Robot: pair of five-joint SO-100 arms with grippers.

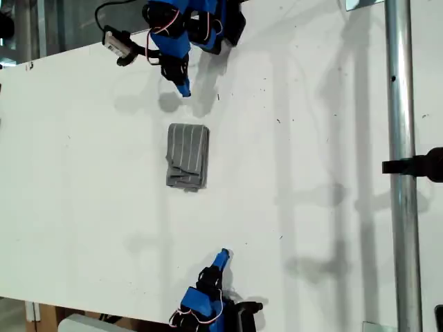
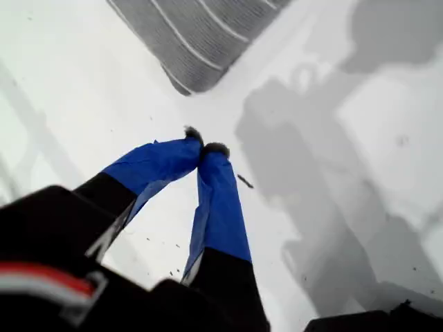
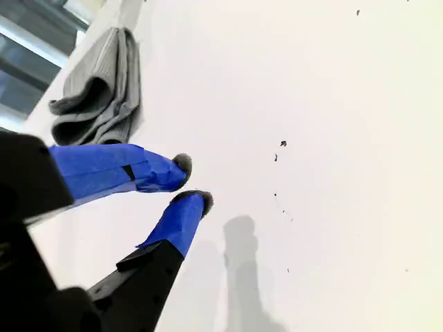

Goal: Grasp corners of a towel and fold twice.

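Observation:
The grey striped towel lies folded into a narrow rectangle on the white table, its layered, wrinkled end toward the exterior view's bottom. My first gripper hangs shut and empty just beyond the towel's smooth end. One rounded towel corner shows ahead of the first gripper's touching fingertips. My second gripper sits near the exterior view's bottom edge, well short of the towel. A narrow gap separates its fingertips, and nothing is between them.
A metal pole with a black clamp runs down the exterior view's right side. A small camera on a cable sits beside the first arm's base. The table edge runs along the exterior view's bottom left.

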